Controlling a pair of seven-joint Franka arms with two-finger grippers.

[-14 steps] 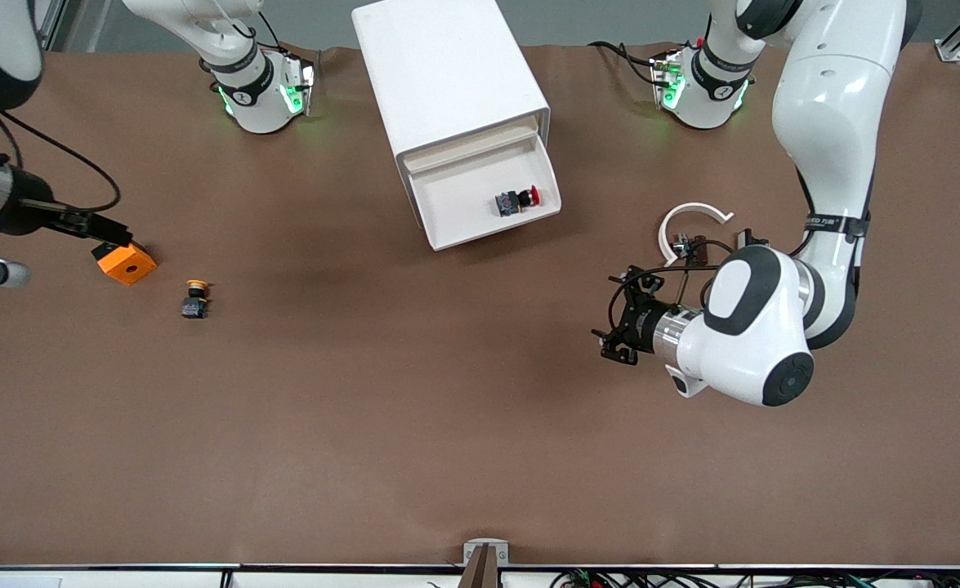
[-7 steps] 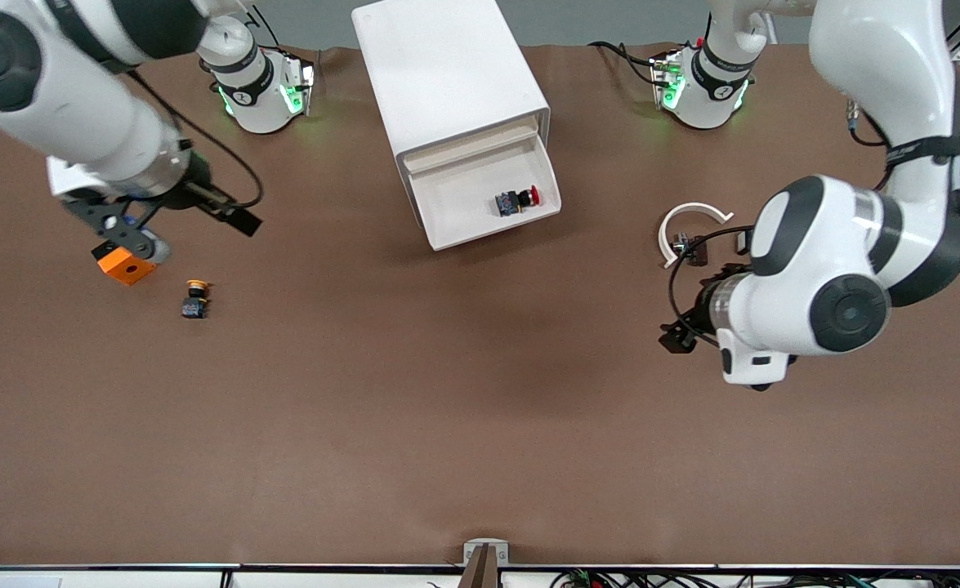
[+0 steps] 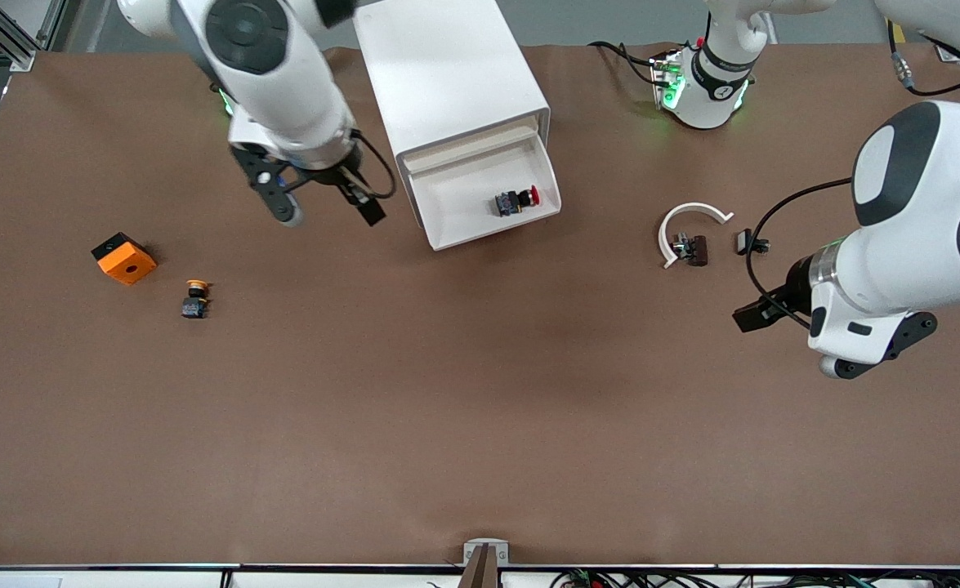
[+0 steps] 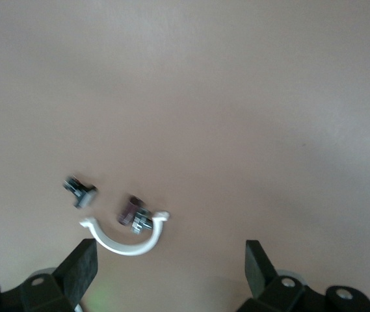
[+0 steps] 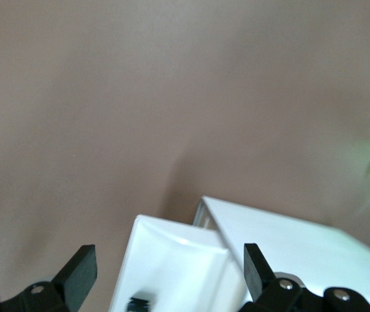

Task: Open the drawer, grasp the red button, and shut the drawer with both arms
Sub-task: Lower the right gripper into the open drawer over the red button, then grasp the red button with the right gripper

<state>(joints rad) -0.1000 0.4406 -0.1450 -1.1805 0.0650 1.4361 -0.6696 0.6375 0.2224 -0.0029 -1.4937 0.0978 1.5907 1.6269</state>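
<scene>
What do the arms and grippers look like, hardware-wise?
Both arms are glossy white with black joint bands and round black caps, on bases lit green. The right gripper and left gripper are black, with two flat fingers each. Loose black cables loop at both wrists.

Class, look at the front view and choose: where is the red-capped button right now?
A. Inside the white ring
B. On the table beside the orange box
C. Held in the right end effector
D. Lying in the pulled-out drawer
D: the red button lies on the floor of the open drawer, which sticks out of the cabinet; no end effector touches it.
</scene>
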